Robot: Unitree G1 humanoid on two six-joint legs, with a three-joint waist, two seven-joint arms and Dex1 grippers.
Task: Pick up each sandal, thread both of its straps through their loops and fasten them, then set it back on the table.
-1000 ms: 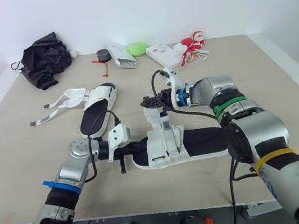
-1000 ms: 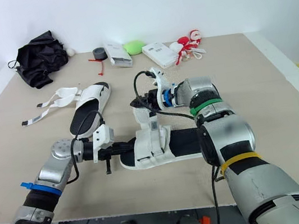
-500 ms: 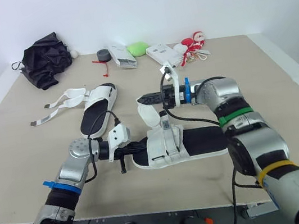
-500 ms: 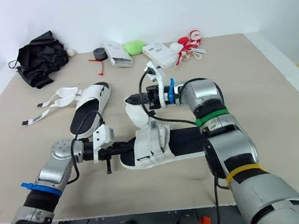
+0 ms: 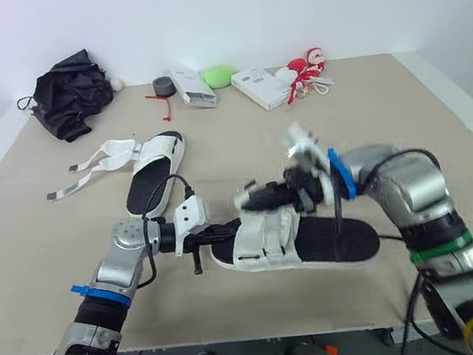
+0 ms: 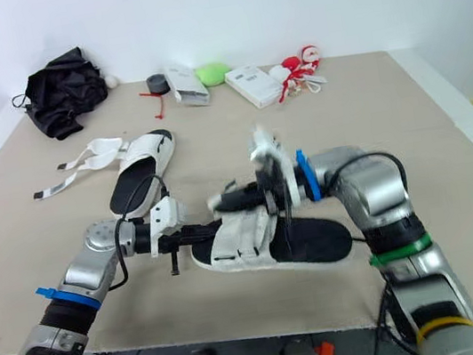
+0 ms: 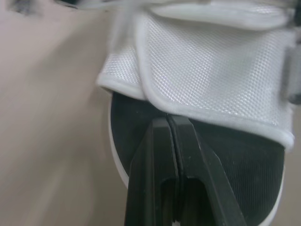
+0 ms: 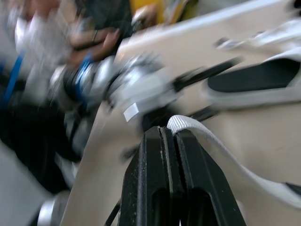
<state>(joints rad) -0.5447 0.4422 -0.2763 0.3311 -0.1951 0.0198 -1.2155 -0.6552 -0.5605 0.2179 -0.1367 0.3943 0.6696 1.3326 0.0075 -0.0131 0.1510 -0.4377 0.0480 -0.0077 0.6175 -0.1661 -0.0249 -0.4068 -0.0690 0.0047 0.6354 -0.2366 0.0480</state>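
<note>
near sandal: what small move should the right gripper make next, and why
Probably lower the right gripper a little and press the strap onto the sandal's upper. It is shut on the strap end just above the upper. The left gripper, shut, has its tips at the upper's toe edge and seems to brace it.

Your left gripper (image 7: pixel 170 118): 2 fingers pinched on the sandal (image 5: pixel 323 240).
Your right gripper (image 8: pixel 169 130): 2 fingers clamped on its strap (image 8: pixel 209 142), forearm pointing left.

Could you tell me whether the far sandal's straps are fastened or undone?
Undone: the straps of the far sandal lie spread flat on the table beside it.
</note>
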